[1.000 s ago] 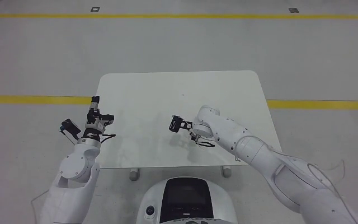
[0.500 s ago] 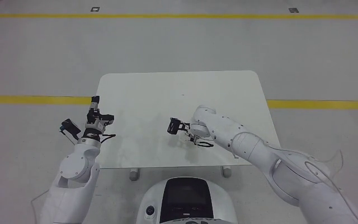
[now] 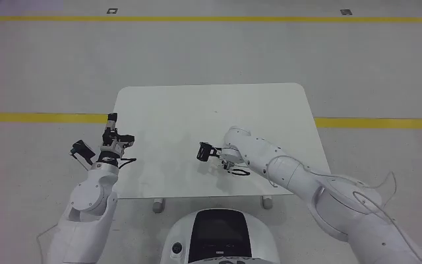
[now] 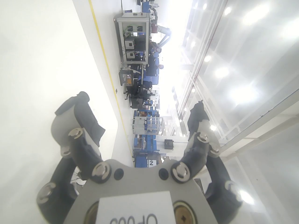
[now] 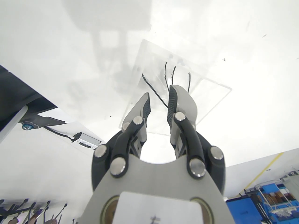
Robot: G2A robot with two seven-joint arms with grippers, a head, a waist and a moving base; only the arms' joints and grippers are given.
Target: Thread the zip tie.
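Centre frame, between narrowly parted ribbed pads [image 5: 147, 108] of the right gripper [image 5: 159, 91]: thin black zip tie [image 5: 154, 92], slanting over a clear flat plate [image 5: 210, 94]. Left gripper [image 4: 140, 101] spread wide.

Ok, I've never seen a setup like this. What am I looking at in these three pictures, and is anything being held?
This is a two-armed robot working at a white table. The top picture looks down from a camera above its arms. The other two come from a camera on each wrist, each looking along that arm's claw.

The left claw sits by the table's edge on the robot's own left. It is wide open and empty, and points out toward the room.

The right claw is over the middle of the table, above what looks like a clear tray holding thin black zip ties. That claw is open: one tie passes through the gap, but nothing is gripped yet.
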